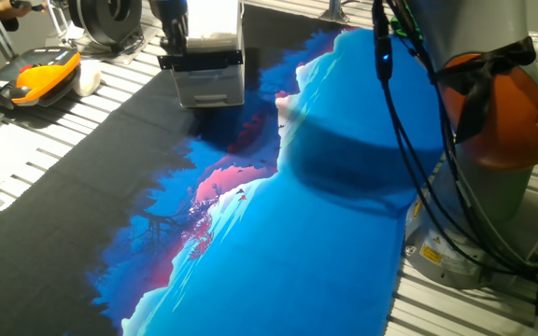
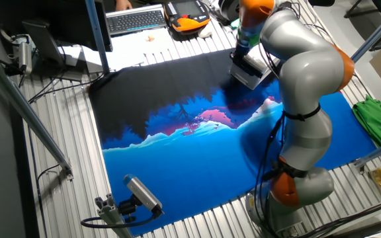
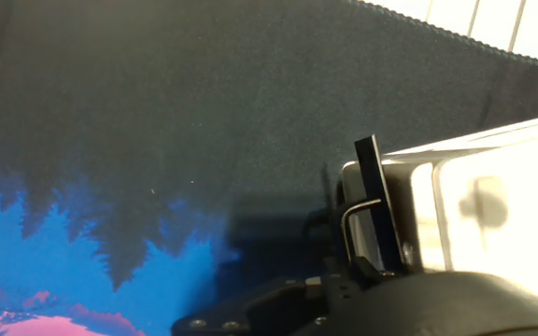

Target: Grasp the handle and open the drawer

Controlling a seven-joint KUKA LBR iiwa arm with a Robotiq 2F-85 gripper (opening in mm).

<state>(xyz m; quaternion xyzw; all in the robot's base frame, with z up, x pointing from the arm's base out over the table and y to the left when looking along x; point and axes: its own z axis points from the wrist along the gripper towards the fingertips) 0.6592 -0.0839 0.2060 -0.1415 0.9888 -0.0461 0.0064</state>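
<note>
The small white cabinet (image 1: 215,33) stands at the far end of the printed mat, also in the other fixed view (image 2: 251,71). Its drawer (image 1: 209,87) has a grey front; in the hand view its white tray (image 3: 493,210) shows to the right of the handle. The handle (image 1: 208,61) is a short black bar across the front, and in the hand view (image 3: 377,196) it stands on end. My gripper (image 1: 172,51) comes down on the handle's left end, also in the other fixed view (image 2: 241,53). In the hand view my gripper (image 3: 372,275) has the bar running between its fingers, which look shut on it.
A blue, black and pink mat (image 1: 297,243) covers the table. An orange-and-black case (image 1: 31,77) lies at the far left, with a keyboard (image 2: 136,20) beside it. My arm's base (image 1: 502,103) and cables stand at the right. A green cloth (image 2: 379,122) and a camera on a stand (image 2: 141,195) lie off the mat.
</note>
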